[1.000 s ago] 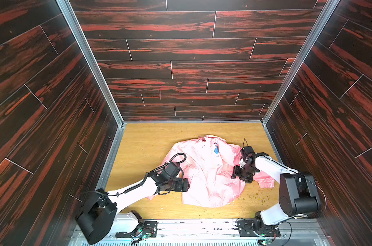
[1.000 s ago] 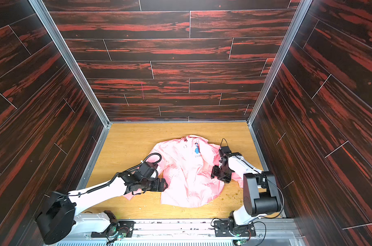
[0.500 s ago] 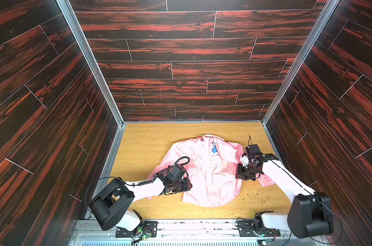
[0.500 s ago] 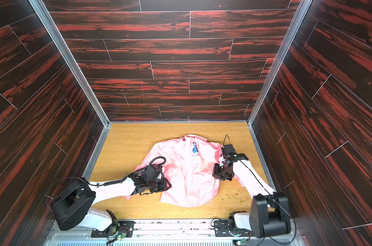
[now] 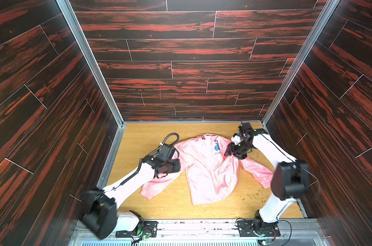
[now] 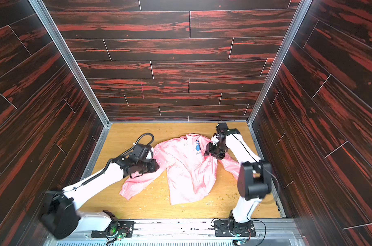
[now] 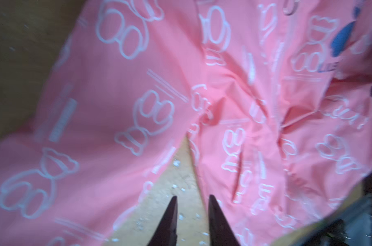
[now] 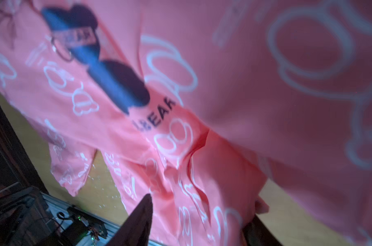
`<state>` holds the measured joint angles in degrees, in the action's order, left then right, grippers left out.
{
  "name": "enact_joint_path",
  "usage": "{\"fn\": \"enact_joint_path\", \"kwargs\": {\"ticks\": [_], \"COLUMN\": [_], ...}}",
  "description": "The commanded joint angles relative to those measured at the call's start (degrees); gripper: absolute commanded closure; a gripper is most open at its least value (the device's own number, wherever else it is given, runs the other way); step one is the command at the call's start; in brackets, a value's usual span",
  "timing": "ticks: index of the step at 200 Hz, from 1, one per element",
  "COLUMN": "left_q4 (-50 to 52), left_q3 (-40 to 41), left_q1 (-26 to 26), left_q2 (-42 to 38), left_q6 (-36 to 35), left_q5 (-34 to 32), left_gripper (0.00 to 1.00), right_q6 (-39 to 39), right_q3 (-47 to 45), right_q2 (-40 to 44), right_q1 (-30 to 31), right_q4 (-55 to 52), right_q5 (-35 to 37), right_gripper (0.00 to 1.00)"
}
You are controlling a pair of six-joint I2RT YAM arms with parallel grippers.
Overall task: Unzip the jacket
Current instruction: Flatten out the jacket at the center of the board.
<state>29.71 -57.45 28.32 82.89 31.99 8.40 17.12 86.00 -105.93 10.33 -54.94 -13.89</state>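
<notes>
The pink jacket (image 5: 208,170) with white bear outlines lies spread on the wooden table (image 5: 151,136) in both top views. Its blue bear logo (image 5: 217,146) faces up, and one sleeve (image 5: 157,185) points toward the front left. My left gripper (image 5: 176,167) is above the jacket's left side. In the left wrist view the left gripper (image 7: 192,197) is open a little, with bare table between its tips beside the jacket's edge. My right gripper (image 5: 229,152) is above the chest beside the logo. It stands open in the right wrist view (image 8: 202,205), with loose fabric lying between its fingers.
Dark wood-pattern walls close in the table on three sides, and the right arm's elbow (image 5: 289,181) is near the right wall. Crumbs (image 5: 257,192) are scattered over the front right of the table. A metal rail (image 5: 202,225) with the arm bases runs along the front.
The jacket now lies more spread out, its left sleeve stretched toward the front left. Both grippers have moved toward the back. The right gripper's jaws have narrowed a little.
</notes>
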Motion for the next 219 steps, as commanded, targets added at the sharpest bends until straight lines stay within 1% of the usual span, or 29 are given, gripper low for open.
{"fn": "enact_joint_path", "kwargs": {"ticks": [1,17,26,42,57,67,80,89,105,118,128,129,135,144,157,170,183,200,204,210,219], "left_q4": [9.98,10.61,9.44,5.49,1.34,0.32,-0.99,-1.39,-3.35,-5.29,-5.55,-5.59,-5.91,-6.81,-9.32,-13.22,-16.78,-20.06,-20.73,-21.45,-22.22], "left_q3": [-5.43,-5.03,-2.3,4.05,9.35,11.56,13.71,14.88,17.72,19.6,19.83,19.83,19.83,19.86,20.17,21.41,22.27,21.8,21.5,20.92,19.82], "left_q1": [-0.9,-0.74,-0.63,0.23,3.62,7.02,10.75,12.18,13.23,14.35,16.03,16.22,17.53,19.38,21.47,22.51,23.16,23.91,24.06,24.15,24.24], "left_q2": [2.81,1.13,-0.56,-4.99,-9.58,-12.34,-14.79,-15.9,-17.43,-17.64,-16.85,-16.74,-15.91,-14.33,-11.38,-8.67,-6.29,-3.66,-3.07,-1.98,-0.34], "left_q6": [-7.02,-6.73,-5.58,-2.6,-0.3,0.7,1.86,3.67,6.34,7.05,7.46,7.47,7.64,8.18,9.74,12.22,13.99,14.85,14.94,15.1,15.51], "left_q5": [-3.25,-1.89,-0.14,2.99,3.57,2.21,2.48,2.56,3.59,4.81,4.43,4.39,4.23,4.29,5.14,6.12,6.73,6.89,6.89,6.89,6.68], "left_gripper": [0.52,0.46,0.44,0.41,0.4,0.39,0.39,0.39,0.39,0.39,0.39,0.39,0.39,0.39,0.39,0.39,0.39,0.39,0.39,0.39,0.4], "right_q6": [0.04,-0.03,-0.4,-0.72,-0.34,0.01,0.3,0.37,0.45,0.5,0.96,1.02,1.36,1.78,2.57,3.62,4.48,4.75,4.84,5.0,5.56], "right_q3": [3.38,0.61,-1.91,-7.91,-13.81,-16.95,-20.57,-22.66,-25.51,-27.42,-28.98,-29.19,-30.21,-31.55,-33.45,-35.48,-36.81,-36.78,-36.87,-37.04,-36.7], "right_q2": [-1.21,3.9,6.96,12.8,17.67,20.11,22.87,24.29,26.06,26.48,26.63,26.64,26.89,27.07,26.77,25.99,24.32,21.92,21.6,21.4,21.49], "right_q1": [0.22,0.15,0.01,-0.2,-0.39,-0.4,-0.4,-0.4,-0.39,-0.4,-0.39,-0.39,-0.4,-0.4,-0.39,-0.4,-0.18,0.18,0.22,0.38,1.14], "right_q4": [0.88,0.78,0.14,-0.02,0.35,0.18,0.18,0.05,-0.29,-0.56,-0.34,-0.3,0.26,0.79,2.11,4.13,5.72,5.97,6.35,7.03,7.33], "right_q5": [-1.89,1.23,3.1,3.87,3.51,3.55,3.56,3.64,3.76,3.9,4.06,4.05,3.97,3.83,3.36,2.9,2.38,2.44,1.65,-0.05,-1.63], "right_gripper": [0.32,0.28,0.28,0.27,0.27,0.27,0.27,0.27,0.27,0.26,0.25,0.24,0.1,0.02,0.02,0.02,0.05,0.16,0.19,0.27,0.42]}}
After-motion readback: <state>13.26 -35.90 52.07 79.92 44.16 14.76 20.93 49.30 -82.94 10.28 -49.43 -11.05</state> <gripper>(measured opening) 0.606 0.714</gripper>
